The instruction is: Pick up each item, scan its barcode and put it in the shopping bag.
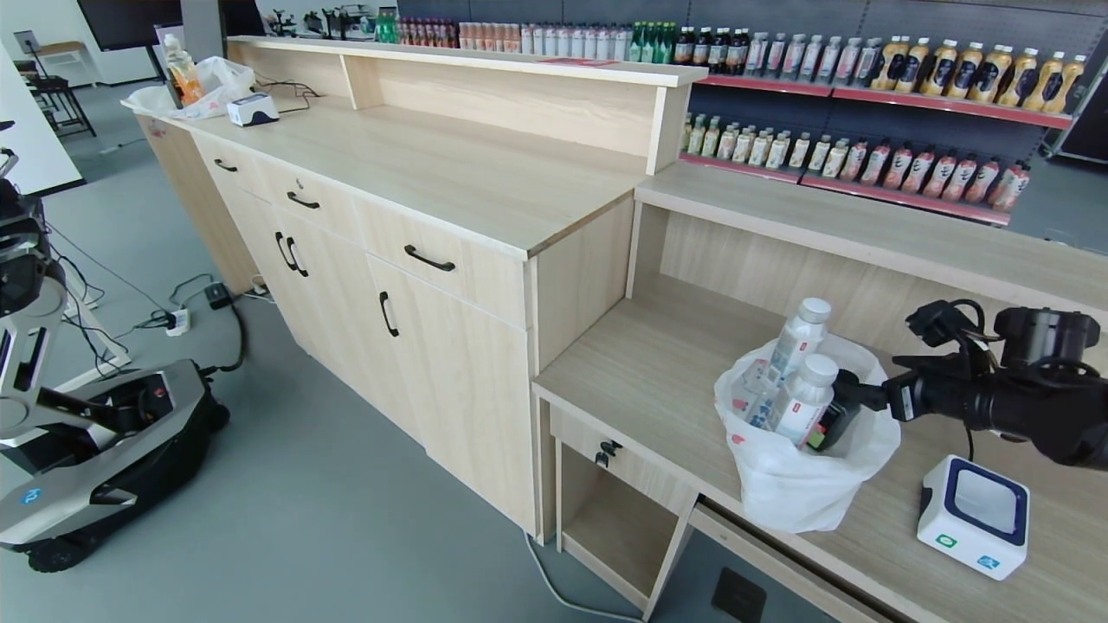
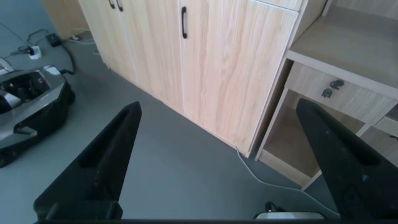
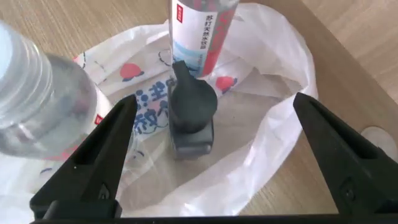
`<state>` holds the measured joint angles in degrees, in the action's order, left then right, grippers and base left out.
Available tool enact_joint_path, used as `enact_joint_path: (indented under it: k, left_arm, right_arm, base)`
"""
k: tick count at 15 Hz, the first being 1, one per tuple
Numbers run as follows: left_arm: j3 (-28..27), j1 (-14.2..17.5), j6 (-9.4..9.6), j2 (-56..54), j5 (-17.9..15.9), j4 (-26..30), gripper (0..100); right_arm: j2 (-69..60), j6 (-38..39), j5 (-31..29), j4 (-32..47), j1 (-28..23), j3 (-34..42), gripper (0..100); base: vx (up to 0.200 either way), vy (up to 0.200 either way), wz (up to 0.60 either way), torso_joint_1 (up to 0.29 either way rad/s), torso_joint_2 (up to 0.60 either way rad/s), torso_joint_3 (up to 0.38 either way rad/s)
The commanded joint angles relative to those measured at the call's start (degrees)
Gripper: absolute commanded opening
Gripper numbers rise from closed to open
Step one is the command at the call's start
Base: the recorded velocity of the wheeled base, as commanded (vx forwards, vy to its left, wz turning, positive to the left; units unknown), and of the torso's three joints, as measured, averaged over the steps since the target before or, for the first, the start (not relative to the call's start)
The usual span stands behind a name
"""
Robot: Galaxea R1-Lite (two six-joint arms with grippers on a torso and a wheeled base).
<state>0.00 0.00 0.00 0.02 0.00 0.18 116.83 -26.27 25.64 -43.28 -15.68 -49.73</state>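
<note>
White plastic of the shopping bag point(image 1: 805, 493) is thin and slack, and it sits near the front edge of the counter point(image 1: 640, 363). My right tool point(image 1: 853, 391) hangs over its mouth, spread wide and gripping nothing. A dark item point(image 3: 191, 118) lies inside, beside two white-capped bottles point(image 1: 801, 333) that lean loosely. A finger could catch the rim on the way out, I judge, dragging the bag or tipping a bottle over. The left tool point(image 2: 217, 165) is wide open and empty above the floor. The scanner point(image 1: 974, 517) stands close by.
</note>
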Motion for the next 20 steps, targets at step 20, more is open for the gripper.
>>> enact_joint_path:
  k: [20]
  left_arm:
    - [0.0, 0.0, 0.0, 0.0, 0.0, 0.0, 100]
  right_arm:
    - [-68.3, 11.4, -23.9, 40.5, -4.8, 14.0, 100]
  base:
    - [0.0, 0.0, -0.45, 0.002, 0.0, 0.001]
